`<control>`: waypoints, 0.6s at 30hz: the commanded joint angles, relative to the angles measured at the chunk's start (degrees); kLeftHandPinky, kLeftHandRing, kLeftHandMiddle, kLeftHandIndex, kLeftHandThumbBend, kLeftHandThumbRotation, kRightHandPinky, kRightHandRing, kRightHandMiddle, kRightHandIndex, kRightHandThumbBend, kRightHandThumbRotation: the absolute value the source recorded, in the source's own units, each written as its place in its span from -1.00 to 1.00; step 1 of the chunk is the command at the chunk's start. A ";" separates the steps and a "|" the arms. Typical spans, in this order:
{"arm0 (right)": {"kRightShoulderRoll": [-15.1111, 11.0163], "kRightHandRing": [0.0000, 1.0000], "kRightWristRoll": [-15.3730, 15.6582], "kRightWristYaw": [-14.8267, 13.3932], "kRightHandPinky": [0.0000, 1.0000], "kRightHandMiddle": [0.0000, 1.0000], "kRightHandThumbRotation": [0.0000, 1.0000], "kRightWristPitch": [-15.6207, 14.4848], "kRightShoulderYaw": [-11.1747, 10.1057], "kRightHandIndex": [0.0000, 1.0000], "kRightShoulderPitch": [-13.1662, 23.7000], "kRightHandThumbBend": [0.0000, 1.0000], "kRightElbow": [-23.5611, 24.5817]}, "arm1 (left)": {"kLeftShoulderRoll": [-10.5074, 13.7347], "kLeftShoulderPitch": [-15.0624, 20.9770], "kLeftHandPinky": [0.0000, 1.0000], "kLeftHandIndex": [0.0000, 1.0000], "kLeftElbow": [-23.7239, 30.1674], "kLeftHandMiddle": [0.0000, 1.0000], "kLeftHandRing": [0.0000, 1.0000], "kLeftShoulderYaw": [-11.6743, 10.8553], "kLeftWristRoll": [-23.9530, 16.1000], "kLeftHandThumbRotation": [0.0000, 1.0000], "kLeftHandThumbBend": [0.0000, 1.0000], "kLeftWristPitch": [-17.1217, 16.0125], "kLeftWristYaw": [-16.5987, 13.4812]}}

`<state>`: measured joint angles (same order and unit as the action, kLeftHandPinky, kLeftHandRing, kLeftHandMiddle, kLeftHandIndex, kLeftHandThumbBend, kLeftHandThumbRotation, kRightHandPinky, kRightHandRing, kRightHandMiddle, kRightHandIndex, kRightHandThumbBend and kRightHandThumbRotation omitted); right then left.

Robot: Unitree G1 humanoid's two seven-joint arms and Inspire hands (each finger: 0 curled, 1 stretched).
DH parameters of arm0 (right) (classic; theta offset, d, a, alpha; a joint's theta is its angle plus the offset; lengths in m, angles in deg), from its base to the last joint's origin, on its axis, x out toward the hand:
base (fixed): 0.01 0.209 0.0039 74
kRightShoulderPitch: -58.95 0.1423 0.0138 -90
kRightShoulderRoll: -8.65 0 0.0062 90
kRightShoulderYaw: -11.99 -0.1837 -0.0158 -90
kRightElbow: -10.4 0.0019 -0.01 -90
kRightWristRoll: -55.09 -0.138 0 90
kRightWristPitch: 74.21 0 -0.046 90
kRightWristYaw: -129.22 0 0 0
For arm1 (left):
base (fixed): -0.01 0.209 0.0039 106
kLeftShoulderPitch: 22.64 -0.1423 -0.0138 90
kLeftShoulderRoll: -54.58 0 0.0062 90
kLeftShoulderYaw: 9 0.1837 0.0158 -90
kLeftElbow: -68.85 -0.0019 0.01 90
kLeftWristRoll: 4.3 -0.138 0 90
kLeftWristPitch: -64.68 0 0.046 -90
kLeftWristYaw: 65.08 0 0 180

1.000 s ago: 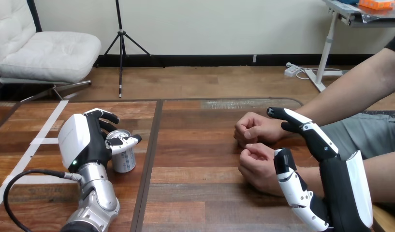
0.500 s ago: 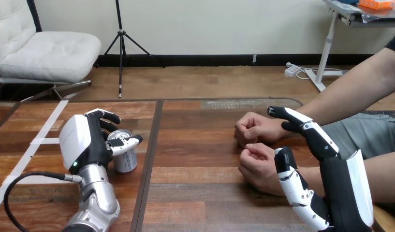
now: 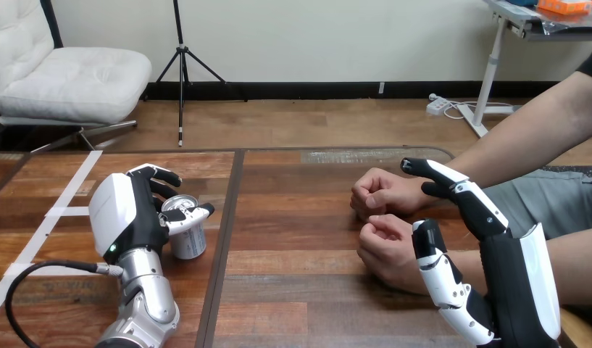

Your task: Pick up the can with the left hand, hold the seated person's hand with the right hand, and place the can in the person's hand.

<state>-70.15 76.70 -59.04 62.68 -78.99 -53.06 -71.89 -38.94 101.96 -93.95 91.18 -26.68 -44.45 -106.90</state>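
Note:
A silver can (image 3: pixel 188 239) stands on the wooden table (image 3: pixel 300 297) at the left, leaning slightly. My left hand (image 3: pixel 122 212) is round it: the fingers curl behind its top and the thumb lies across its front. At the right the person rests two loosely closed hands on the table, the nearer hand (image 3: pixel 383 245) in front of the farther hand (image 3: pixel 380 192). My right hand (image 3: pixel 514 290) stands upright and open at the nearer hand's wrist. Its straight thumb is in front of the wrist, and its bent fingers (image 3: pixel 459 194) reach behind it.
A dark seam (image 3: pixel 224 239) runs down the table just right of the can. White tape strips (image 3: pixel 57 212) cross the table's left part. The person's forearms (image 3: pixel 524 145) come in from the right edge.
Hardly anything has moved. My left hand has settled a touch closer round the can, which has shifted very slightly to the right. My right hand and the person's hands are still.

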 commanded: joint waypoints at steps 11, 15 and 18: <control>-0.05 0.64 -0.71 -0.36 0.52 0.59 0.43 0.16 0.06 0.55 2.48 -0.40 1.47 | 0.45 2.14 -0.09 0.06 0.87 -0.01 -0.07 -0.87 0.50 -1.00 0.38 -4.03 -0.73; -0.01 0.64 -0.63 -0.33 0.51 0.59 0.42 0.01 0.13 0.55 2.59 -0.41 1.49 | 0.47 2.16 -0.09 0.07 0.97 -0.01 -0.08 -0.79 0.57 -1.00 0.37 -4.49 -0.94; 0.03 0.63 -0.73 -0.34 0.50 0.58 0.42 0.05 0.21 0.55 2.68 -0.41 1.37 | 0.52 2.17 -0.10 0.07 1.11 -0.01 -0.08 -0.61 0.39 -1.00 0.36 -4.85 -1.30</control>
<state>-70.16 76.68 -59.04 62.68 -78.89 -53.05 -71.90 -38.94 101.34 -93.95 91.06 -26.05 -46.86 -106.91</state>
